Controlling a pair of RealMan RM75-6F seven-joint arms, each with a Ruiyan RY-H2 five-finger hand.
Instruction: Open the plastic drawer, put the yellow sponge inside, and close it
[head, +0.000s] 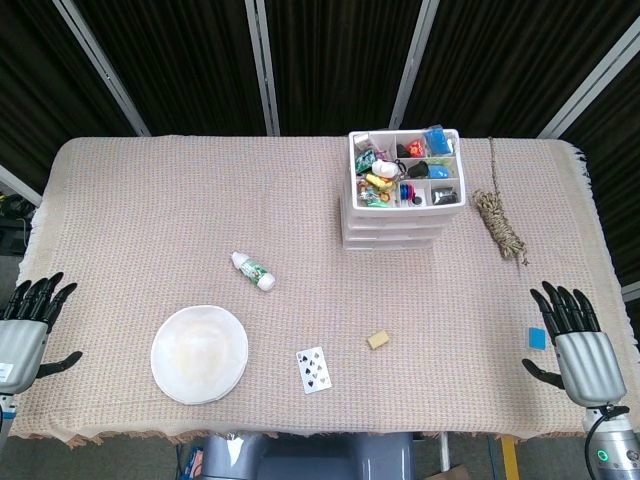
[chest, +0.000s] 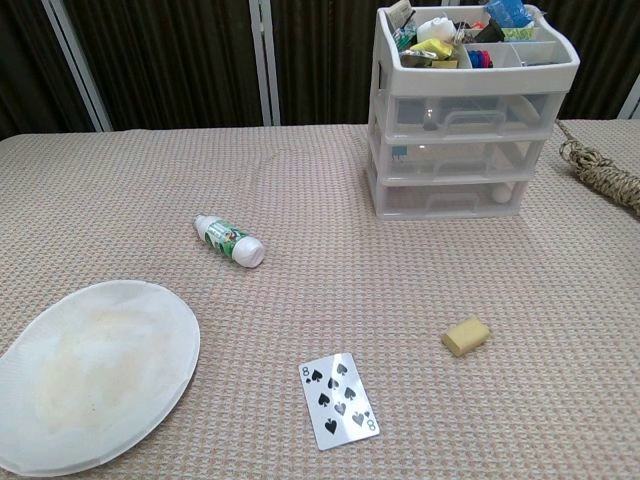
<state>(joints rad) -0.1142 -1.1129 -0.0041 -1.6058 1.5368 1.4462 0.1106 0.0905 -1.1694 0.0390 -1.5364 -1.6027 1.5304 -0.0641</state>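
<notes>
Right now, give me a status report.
Left hand and right hand open, fingers spread. Yellow sponge on cloth; plastic drawer closed. Path unobstructed.

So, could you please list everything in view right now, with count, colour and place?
Woven table cloth: one, beige, covering the table.
Plastic drawer unit: one, white and clear, far right of centre, drawers closed, top tray full of small items.
Yellow sponge: one, in front of the drawers.
Playing card: one, eight of spades, near edge.
Paper plate: one, white, near left.
Small bottle: one, white with green label, lying left of centre.
Coiled rope: one, tan, right of the drawers.
Blue square: one, beside the right hand.
Left hand: open, left edge.
Right hand: open, right edge.
</notes>
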